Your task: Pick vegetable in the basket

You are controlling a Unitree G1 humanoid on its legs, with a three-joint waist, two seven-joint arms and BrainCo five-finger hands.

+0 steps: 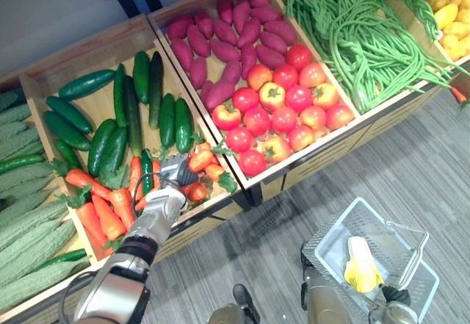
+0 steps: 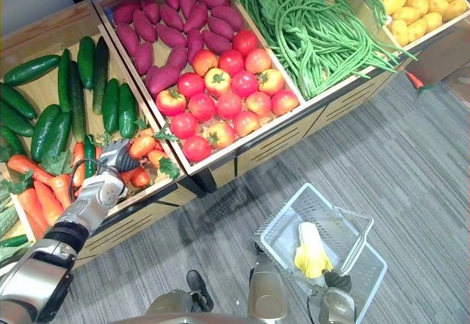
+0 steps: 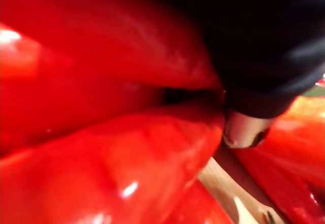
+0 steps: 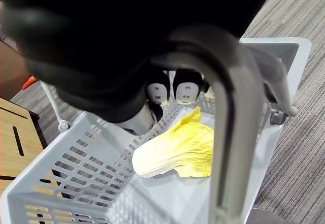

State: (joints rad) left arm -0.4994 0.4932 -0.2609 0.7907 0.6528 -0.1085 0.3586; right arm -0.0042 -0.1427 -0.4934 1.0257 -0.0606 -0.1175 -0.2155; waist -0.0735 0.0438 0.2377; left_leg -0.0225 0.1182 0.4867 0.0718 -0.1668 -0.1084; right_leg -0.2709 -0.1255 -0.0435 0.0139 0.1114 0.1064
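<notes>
While your left hand (image 1: pixel 167 200) is reaching into the front of the wooden bin (image 1: pixel 81 54) that is holding cucumbers (image 1: pixel 132 111) and carrots (image 1: pixel 103 210), its fingers (image 3: pixel 242 130) are sitting down among a small heap of glossy red-orange vegetables (image 1: pixel 200 160). They are pressing right against those vegetables, and you cannot tell whether they are closing on one or lying loose, because the red skins are crowding round them in the left wrist view. Your right hand (image 4: pixel 101 66) is hanging low over the grey floor (image 1: pixel 411 162), and its fingers (image 4: pixel 157 93) are curling round the grey handle (image 4: pixel 223 148) of the basket (image 1: pixel 334 245), which is standing well apart from the bins. Inside the basket a pale yellow cabbage (image 4: pixel 177 153) is lying on the mesh bottom, touching nothing else. Beside the bin you are working in, the next one is showing purple sweet potatoes (image 1: pixel 220 37) at the back and tomatoes (image 1: pixel 283 107) at the front. Further to your right, long green beans (image 1: pixel 360 37) are spilling across their own compartment, with yellow produce (image 1: pixel 452 15) in the far corner. Bumpy green gourds (image 1: pixel 29 225) are lying at your far left, just beside the carrots.
</notes>
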